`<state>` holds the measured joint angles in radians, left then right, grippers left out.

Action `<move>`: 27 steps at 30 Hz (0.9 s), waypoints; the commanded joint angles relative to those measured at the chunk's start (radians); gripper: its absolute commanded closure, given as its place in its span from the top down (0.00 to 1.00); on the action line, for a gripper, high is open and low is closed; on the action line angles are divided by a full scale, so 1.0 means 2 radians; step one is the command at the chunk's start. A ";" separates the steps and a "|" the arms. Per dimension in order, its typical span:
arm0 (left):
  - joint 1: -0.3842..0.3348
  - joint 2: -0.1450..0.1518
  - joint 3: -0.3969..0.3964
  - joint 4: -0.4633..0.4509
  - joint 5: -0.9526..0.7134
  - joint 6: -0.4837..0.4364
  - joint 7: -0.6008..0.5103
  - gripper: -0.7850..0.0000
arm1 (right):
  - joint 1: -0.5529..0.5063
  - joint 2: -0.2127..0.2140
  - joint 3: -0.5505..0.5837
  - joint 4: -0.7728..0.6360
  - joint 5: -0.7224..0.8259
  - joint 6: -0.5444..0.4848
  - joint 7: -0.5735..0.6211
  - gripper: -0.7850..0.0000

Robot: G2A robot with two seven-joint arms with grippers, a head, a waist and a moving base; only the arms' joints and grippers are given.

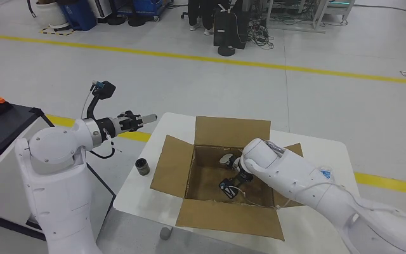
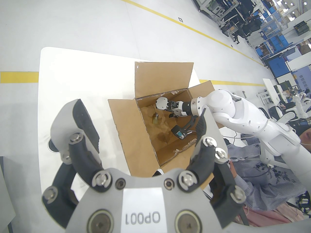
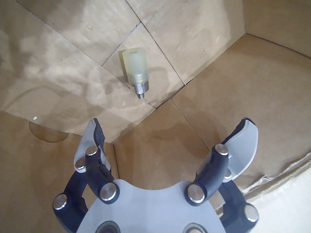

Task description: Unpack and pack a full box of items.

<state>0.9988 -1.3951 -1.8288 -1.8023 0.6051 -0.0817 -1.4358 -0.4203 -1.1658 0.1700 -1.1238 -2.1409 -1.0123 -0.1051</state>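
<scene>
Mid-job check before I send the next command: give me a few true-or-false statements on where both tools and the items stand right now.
1. The right tool is down inside the cardboard box. True.
2. A pale cylinder with a metal end lies on the box floor. True.
3. The right tool is shut on the pale cylinder. False: the tool is open and the cylinder lies apart from it, ahead of the fingers.
4. The left tool grips an item. False: it is open and empty.
5. Every item is inside the box. False: a small dark cylinder sits on the table, outside the box.
</scene>
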 commanded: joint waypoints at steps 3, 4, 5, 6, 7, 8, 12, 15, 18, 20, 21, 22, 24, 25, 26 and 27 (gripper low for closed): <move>0.000 0.000 0.000 0.000 0.000 0.000 0.000 1.00 | 0.000 0.000 0.000 0.000 0.000 0.000 0.000 1.00; 0.000 0.000 0.000 0.000 0.000 0.000 0.000 1.00 | 0.000 0.000 0.000 0.000 0.000 0.000 0.000 1.00; 0.000 0.000 0.000 0.000 0.000 0.000 0.000 1.00 | 0.000 0.000 0.000 0.000 0.000 0.000 0.000 1.00; 0.000 0.000 0.000 0.000 0.000 0.000 0.000 1.00 | 0.000 0.000 0.000 0.000 0.000 0.000 0.000 1.00; 0.000 0.000 0.000 0.000 0.000 0.000 0.000 1.00 | 0.000 0.000 0.000 0.000 0.000 0.000 0.000 1.00; 0.000 0.000 0.000 0.000 0.000 0.000 0.000 1.00 | 0.000 0.000 0.000 0.000 0.000 0.000 0.000 1.00; 0.000 0.000 0.000 0.000 0.000 0.000 0.000 1.00 | 0.000 0.000 0.000 0.000 0.000 0.000 0.000 1.00; 0.000 0.000 0.000 0.000 0.000 0.000 0.000 1.00 | 0.000 0.000 0.000 0.000 0.000 0.000 0.000 1.00; 0.000 0.000 0.000 0.000 0.000 0.000 0.000 1.00 | 0.000 0.000 0.000 0.000 0.000 0.000 0.000 1.00; 0.000 0.000 0.000 0.000 0.000 0.000 0.000 1.00 | 0.000 0.000 0.000 0.000 0.000 0.000 0.000 1.00; 0.000 0.000 0.000 0.000 0.000 0.000 0.000 1.00 | 0.000 0.000 0.000 0.000 0.000 0.000 0.000 1.00; 0.000 0.000 0.000 0.000 0.000 0.000 0.000 1.00 | 0.000 0.000 0.000 0.000 0.000 0.000 0.000 1.00; 0.000 0.000 0.000 0.000 0.000 0.000 0.000 1.00 | 0.000 0.000 0.000 0.000 0.000 0.000 0.000 1.00; 0.000 0.000 0.000 0.000 0.000 0.000 0.000 1.00 | 0.000 0.000 0.000 0.000 0.000 0.000 0.000 1.00; 0.000 0.000 0.000 0.000 0.000 0.000 0.000 1.00 | 0.000 0.000 0.000 0.000 0.000 0.000 0.000 1.00; 0.000 0.000 0.000 0.000 0.000 0.000 0.000 1.00 | -0.003 0.000 0.001 0.000 0.000 0.006 0.001 1.00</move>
<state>0.9988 -1.3951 -1.8288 -1.8023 0.6051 -0.0817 -1.4358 -0.4210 -1.1658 0.1702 -1.1238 -2.1409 -1.0116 -0.1049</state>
